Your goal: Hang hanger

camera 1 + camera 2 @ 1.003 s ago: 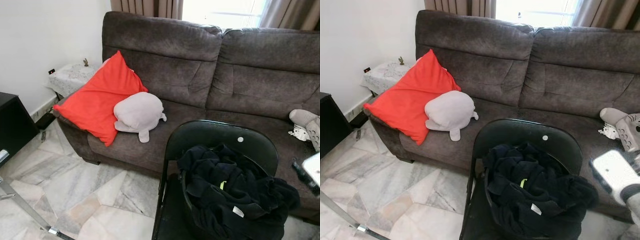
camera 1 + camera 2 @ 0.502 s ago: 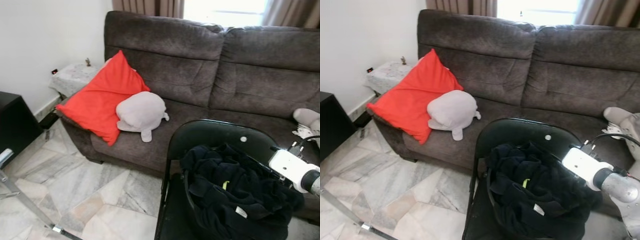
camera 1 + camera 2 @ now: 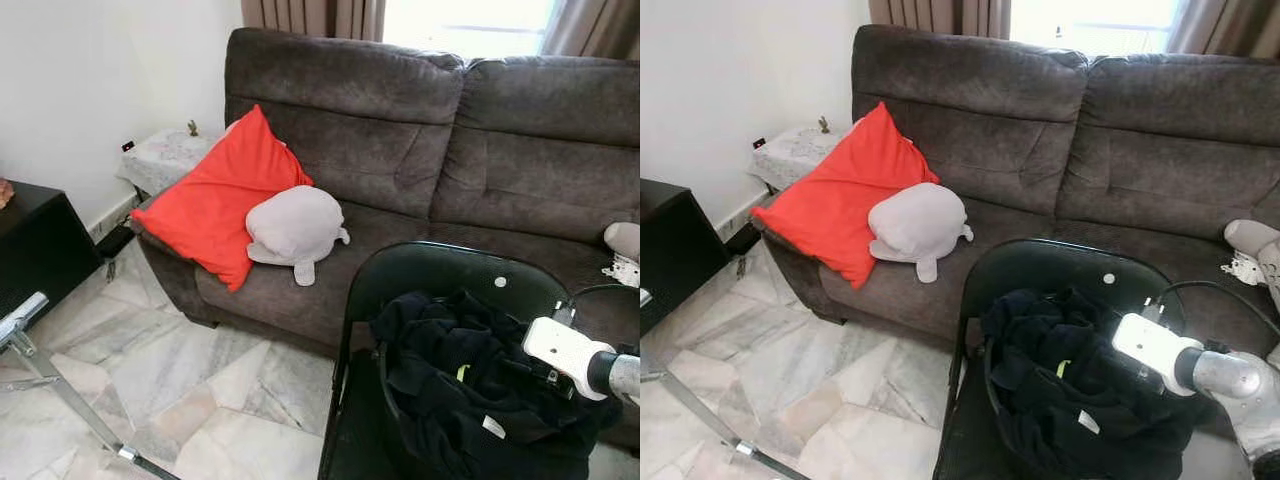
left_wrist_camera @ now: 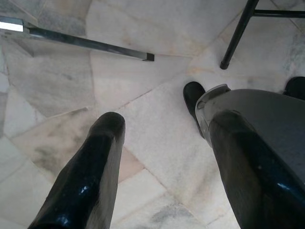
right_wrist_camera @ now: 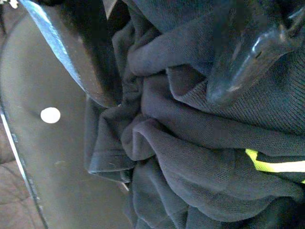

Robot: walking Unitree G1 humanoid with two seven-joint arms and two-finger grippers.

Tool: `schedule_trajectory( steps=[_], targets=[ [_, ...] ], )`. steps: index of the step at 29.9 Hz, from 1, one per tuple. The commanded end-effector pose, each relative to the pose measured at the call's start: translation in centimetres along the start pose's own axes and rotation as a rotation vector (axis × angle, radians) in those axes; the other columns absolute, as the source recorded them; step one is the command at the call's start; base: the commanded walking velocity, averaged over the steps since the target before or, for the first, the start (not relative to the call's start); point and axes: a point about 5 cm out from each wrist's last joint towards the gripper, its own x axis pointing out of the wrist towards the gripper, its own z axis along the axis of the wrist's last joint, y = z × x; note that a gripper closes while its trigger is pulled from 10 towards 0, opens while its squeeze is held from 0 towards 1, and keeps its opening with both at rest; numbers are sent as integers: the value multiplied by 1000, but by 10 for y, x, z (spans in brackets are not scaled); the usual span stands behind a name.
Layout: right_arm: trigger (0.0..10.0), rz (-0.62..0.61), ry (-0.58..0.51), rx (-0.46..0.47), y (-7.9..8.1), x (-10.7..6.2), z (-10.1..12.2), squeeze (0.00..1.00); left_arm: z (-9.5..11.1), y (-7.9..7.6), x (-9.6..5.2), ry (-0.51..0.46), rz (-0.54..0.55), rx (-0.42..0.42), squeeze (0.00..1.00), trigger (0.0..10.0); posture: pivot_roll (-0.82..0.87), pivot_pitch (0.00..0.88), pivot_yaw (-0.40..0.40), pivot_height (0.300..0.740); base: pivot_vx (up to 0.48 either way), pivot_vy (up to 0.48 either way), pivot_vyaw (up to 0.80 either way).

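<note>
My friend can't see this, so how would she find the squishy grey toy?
Look at the big brown sofa, toward its left end. There the grey plush toy lies on the seat, leaning on the red cushion. It is rounded, pale grey, with little flippers.

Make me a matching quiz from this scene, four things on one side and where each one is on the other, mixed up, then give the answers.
Things:
1. red cushion
2. grey plush
3. black garment
4. left claw

Places:
A. piled on the black chair
B. over the marble floor
C. at the sofa's left end, against the armrest
D. on the sofa seat, beside the cushion

Pairs: 1-C, 2-D, 3-A, 4-B
</note>
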Motion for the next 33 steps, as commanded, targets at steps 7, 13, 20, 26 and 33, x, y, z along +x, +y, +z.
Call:
schedule_trajectory(
  steps=[7,13,20,26,33],
  targets=[
    [10000,-50,22,-17,-7,0,-2,0,-7,1,-2,21,6,5,0,10000,-65,13,62,740,0,0,0],
    [10000,-110,51,-10,-21,-12,-9,0,-7,0,-2,20,4,8,0,10000,-70,21,65,740,0,0,0],
    [10000,-84,94,-8,-15,-12,-19,0,-5,-1,-1,17,-3,11,0,10000,-71,27,65,740,0,0,0],
    [10000,-79,61,-30,-12,-4,-13,0,-4,1,-1,16,0,7,0,10000,-62,27,65,740,0,0,0],
    [10000,-84,22,-35,-11,4,-4,0,-7,11,-3,25,15,2,0,10000,-58,24,66,740,0,0,0]
  ],
)
